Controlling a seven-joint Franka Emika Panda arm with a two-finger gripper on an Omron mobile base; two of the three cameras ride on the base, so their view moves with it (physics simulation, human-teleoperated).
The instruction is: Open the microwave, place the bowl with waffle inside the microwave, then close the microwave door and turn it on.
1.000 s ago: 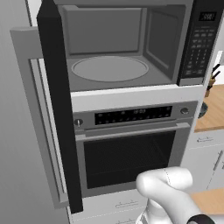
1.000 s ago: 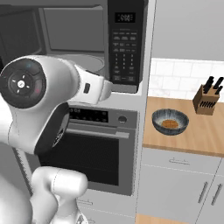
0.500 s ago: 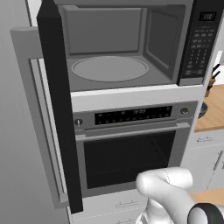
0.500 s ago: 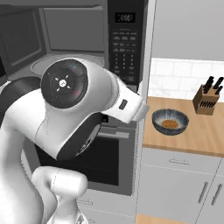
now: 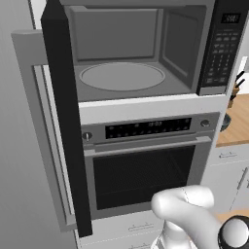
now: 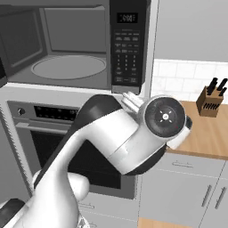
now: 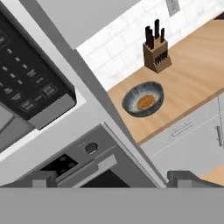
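- End effector (image 7: pixel 113 179) is spread fully wide, nothing gripped or touched; only its two dark tips are seen.
- Bowl (image 7: pixel 143 99), round, blue-grey with pale stripes, is parked on the wooden bench (image 7: pixel 192 74) well ahead of the end effector, with the brownish waffle (image 7: pixel 145 102) sat inside.
- Microwave (image 5: pixel 146 53) is left with its black door (image 5: pixel 63 116) swung open, grey cavity and round turntable (image 5: pixel 121 77) exposed.
- Knife block (image 7: pixel 156 54) is stood just beyond the bowl.

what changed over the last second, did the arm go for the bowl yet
The arm swung right, from in front of the microwave toward the counter. Nothing was taken hold of: the gripper is open and empty, looking at the bowl from a distance. The microwave door stayed open, and the bowl and knife block stayed put.
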